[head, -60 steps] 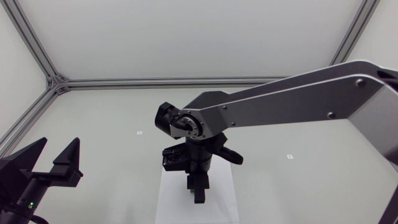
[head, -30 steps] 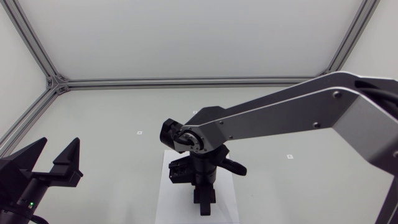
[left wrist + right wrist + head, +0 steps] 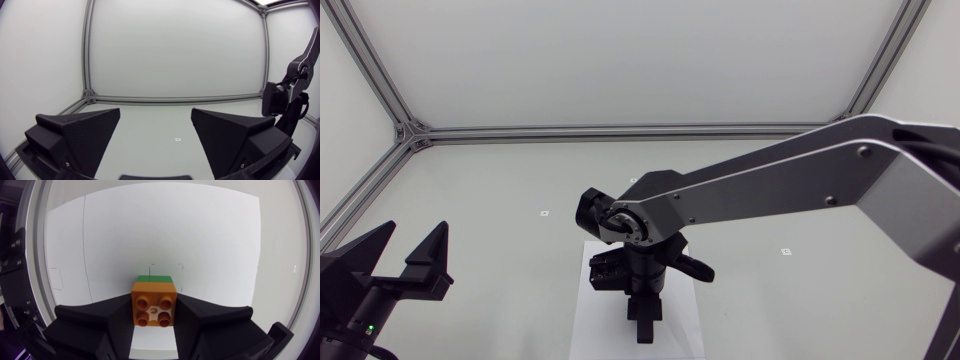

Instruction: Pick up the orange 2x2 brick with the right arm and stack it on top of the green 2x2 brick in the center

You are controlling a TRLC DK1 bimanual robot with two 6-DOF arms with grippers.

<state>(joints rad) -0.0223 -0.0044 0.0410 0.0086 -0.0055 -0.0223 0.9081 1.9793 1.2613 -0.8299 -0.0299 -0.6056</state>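
Note:
In the right wrist view the orange 2x2 brick [image 3: 153, 308] sits studs-up between my right gripper's fingers [image 3: 116, 317], which press it from both sides. Right under it, square with it, lies the green 2x2 brick [image 3: 154, 278], of which only a strip of the far edge shows. From above, my right gripper [image 3: 642, 326] points down over the white sheet [image 3: 592, 322], and the arm hides both bricks. My left gripper [image 3: 408, 256] rests open and empty at the near left, far from the bricks; its own view shows the spread fingers [image 3: 80, 135].
The white paper sheet [image 3: 150, 235] lies under the bricks at the table's centre. Small marks [image 3: 545, 213] dot the grey tabletop. An aluminium frame rail [image 3: 620, 131] runs along the back edge. My right arm's long link [image 3: 780, 185] spans the table from the right.
My right arm has swung nearer and lower over the white sheet; the small green spot under the gripper a second ago is now hidden. The left arm has kept still.

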